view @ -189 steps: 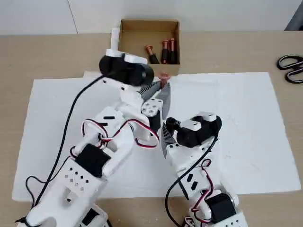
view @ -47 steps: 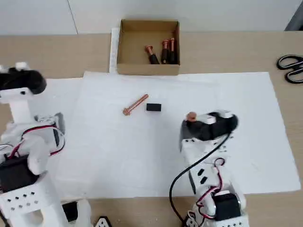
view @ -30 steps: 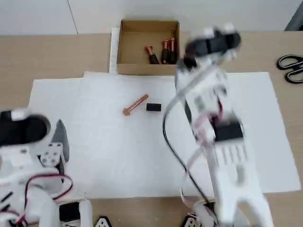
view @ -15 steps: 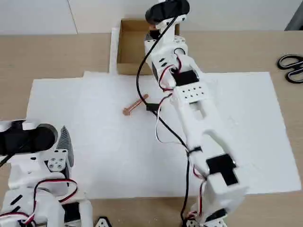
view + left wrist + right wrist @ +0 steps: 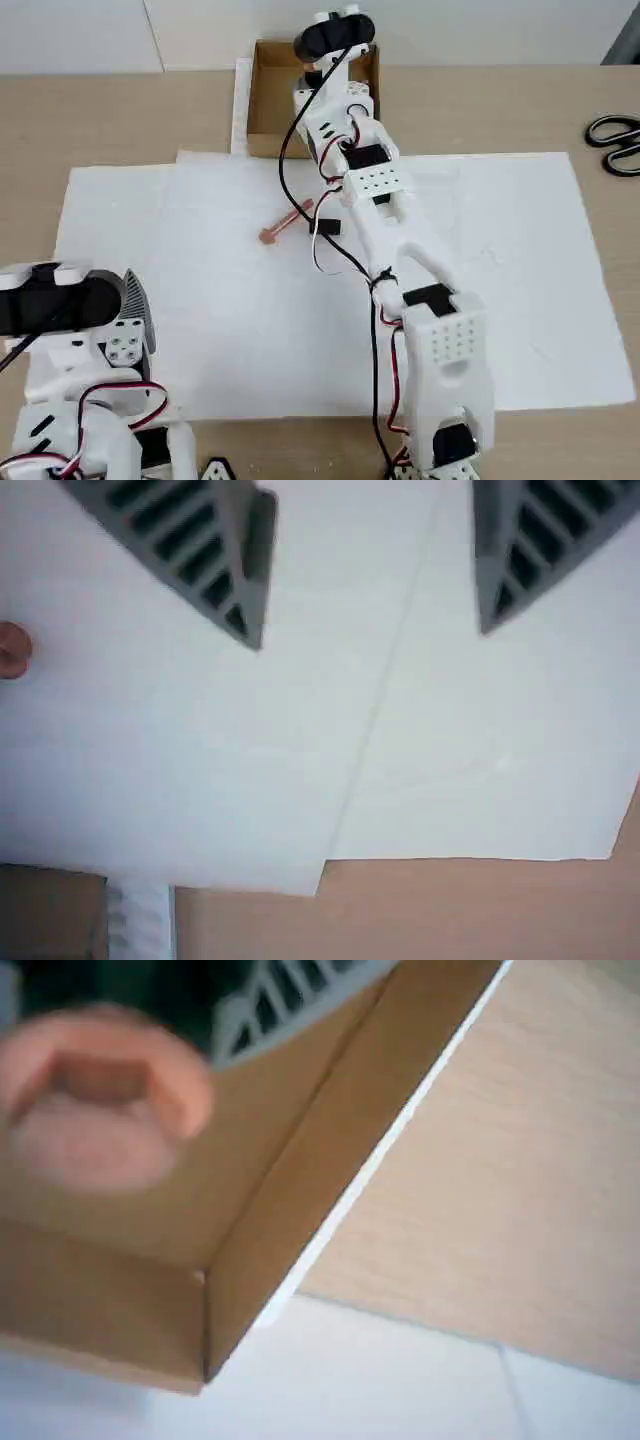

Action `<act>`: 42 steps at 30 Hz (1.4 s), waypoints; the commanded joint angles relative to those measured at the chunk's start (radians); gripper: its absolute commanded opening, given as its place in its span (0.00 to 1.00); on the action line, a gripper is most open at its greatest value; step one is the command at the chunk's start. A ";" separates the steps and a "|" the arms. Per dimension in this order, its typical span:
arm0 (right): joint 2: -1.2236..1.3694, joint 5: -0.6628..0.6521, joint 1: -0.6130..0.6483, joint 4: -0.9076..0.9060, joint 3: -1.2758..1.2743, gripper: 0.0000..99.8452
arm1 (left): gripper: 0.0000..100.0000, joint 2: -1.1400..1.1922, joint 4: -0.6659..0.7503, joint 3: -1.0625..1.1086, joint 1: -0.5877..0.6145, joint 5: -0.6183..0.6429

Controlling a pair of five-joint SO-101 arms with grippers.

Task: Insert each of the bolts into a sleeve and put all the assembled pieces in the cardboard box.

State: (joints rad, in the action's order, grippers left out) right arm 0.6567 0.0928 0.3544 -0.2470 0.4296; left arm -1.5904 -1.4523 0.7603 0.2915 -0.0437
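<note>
My right gripper (image 5: 330, 64) hangs over the cardboard box (image 5: 262, 100) at the table's far edge, its arm stretched across the paper. In the right wrist view a copper bolt head (image 5: 100, 1100) with a dark sleeve behind it sits against a ribbed finger (image 5: 290, 995), above the box's inner wall (image 5: 290, 1210); the gripper is shut on this piece. A loose copper bolt (image 5: 285, 222) lies mid-paper beside a black sleeve (image 5: 323, 226), which the arm half covers. My left gripper (image 5: 370, 635) stands open over bare paper at the near left (image 5: 135, 305); a bolt head (image 5: 12, 650) shows far off.
A white paper sheet (image 5: 500, 250) covers most of the wooden table. Scissors (image 5: 615, 140) lie at the far right edge. The right arm's links and cables cross the middle of the paper from the near edge to the box.
The right arm swung from the near middle out to the box, carrying the bolt piece. The left arm drew back and settled at the near left corner.
</note>
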 commanded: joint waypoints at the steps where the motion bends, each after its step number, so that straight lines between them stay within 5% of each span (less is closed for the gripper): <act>1: 0.016 -0.012 0.002 0.024 0.126 0.00 | 0.13 -0.002 0.020 0.001 -0.006 0.000; 10: 0.096 -0.014 0.004 0.024 0.147 0.20 | 0.13 0.002 0.020 0.002 -0.006 0.000; 21: 0.096 -0.015 -0.002 0.008 0.147 0.21 | 0.13 0.002 0.020 0.002 -0.006 0.000; 31: -0.260 -0.011 -0.010 -0.710 0.146 0.21 | 0.13 -0.003 0.018 0.002 -0.002 0.023; 42: -0.369 -0.015 -0.024 -1.222 0.141 0.21 | 0.13 -0.005 0.009 -0.007 0.011 0.157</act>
State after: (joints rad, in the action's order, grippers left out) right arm 0.3529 0.0913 0.3422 -1.3671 0.5201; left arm -1.5904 -1.4523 0.7603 0.2915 0.0990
